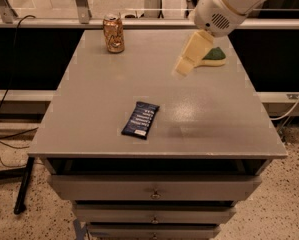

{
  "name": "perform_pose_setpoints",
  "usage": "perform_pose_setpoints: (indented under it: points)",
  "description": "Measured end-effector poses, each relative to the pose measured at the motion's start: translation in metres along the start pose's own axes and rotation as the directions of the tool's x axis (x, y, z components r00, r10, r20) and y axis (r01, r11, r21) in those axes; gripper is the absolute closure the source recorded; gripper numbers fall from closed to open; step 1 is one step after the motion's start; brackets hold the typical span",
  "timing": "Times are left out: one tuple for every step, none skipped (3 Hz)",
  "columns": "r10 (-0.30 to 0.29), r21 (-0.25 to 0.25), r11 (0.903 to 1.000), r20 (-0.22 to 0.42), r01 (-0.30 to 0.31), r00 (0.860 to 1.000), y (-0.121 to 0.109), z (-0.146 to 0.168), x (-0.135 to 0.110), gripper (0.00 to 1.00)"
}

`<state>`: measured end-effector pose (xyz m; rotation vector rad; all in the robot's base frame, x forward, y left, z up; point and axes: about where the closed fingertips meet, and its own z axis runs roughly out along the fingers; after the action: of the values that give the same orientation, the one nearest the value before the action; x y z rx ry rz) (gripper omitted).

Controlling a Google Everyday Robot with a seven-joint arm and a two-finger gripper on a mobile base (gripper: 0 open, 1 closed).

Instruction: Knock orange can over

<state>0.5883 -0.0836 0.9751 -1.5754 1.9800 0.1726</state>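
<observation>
Gripper [183, 67] hovers over table [84, 129], well apart from upright orange can [113, 32].

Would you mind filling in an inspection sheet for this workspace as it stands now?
Surface: grey table with drawers below.
Job's things: orange can stands upright at the far left corner, not knocked over.
Clutter: blue wrapper lies flat near the front middle; sponge at the far right, partly behind the gripper.
Grippers: gripper hovers above the far right of the table, beside the sponge, well right of the can.
Cables: black cable hangs left of the table.
Surroundings: railing behind; speckled floor.
</observation>
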Motion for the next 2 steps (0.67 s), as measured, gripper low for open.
perform_pose_setpoints:
  points:
    - [0.041, 0.033, 0.9985, 0.058, -0.043, 0.997, -0.0157, 0.0162, -0.0330, 0.00]
    - [0.047, 0.036, 0.9981, 0.063, -0.050, 0.997, -0.0164, 0.0167, -0.0349, 0.00]
